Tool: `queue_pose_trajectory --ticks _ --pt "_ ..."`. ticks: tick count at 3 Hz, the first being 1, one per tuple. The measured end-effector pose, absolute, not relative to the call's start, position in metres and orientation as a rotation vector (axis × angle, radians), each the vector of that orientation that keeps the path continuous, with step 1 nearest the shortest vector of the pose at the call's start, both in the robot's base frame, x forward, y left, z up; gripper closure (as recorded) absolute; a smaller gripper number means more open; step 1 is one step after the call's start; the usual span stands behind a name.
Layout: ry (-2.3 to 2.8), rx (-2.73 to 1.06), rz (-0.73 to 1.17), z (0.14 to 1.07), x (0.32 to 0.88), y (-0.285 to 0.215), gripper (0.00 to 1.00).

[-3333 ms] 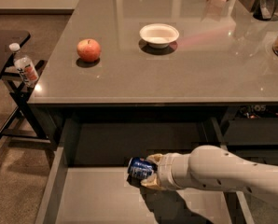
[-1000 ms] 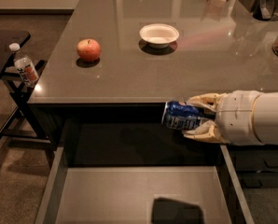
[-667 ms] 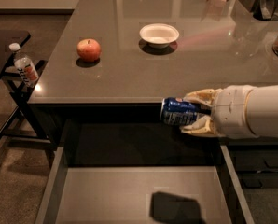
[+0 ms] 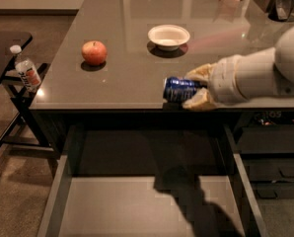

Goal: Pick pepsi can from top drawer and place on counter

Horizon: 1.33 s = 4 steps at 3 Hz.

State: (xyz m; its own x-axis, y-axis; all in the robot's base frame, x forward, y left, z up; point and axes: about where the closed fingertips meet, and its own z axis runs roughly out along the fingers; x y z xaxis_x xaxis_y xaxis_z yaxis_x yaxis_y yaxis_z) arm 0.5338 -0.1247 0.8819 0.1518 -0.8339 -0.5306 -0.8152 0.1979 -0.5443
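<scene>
Dark blue metal with white and red markings, the small pepsi can (image 4: pixel 178 89) is pinched in my gripper (image 4: pixel 188 90), one tan finger closed over the top of its body and the other under it. It lies on its side, long axis running left to right in line with the white forearm, so it sticks out leftward from the jaws. The next move turns on how it sits against the large glossy grey-brown stone-like counter (image 4: pixel 132 78). The can hangs right at the thick front edge, high above the wide shallow grey top drawer (image 4: pixel 112 206) (pulled open, the arm's shadow across its light floor). I cannot tell from this view whether its underside clears the slab. My judgement is to carry it farther back over the surface, toward the stretch between the red apple (image 4: pixel 94 52) and the white bowl (image 4: pixel 168 36). Released sideways this near the lip, it could roll off.
</scene>
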Motion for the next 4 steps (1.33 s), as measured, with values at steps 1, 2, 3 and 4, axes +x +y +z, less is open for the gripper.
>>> queue_pose_trajectory --ticks 1,2,3,4 --pt "1.631 -1.565 0.072 0.885 0.58 -0.116 1.0" --pt "1.609 -1.512 0.149 0.891 0.623 -0.107 1.0" --pt "1.616 -1.459 0.194 0.892 0.655 -0.104 1.0" --pt "1.649 -1.423 0.223 0.882 0.676 -0.107 1.0"
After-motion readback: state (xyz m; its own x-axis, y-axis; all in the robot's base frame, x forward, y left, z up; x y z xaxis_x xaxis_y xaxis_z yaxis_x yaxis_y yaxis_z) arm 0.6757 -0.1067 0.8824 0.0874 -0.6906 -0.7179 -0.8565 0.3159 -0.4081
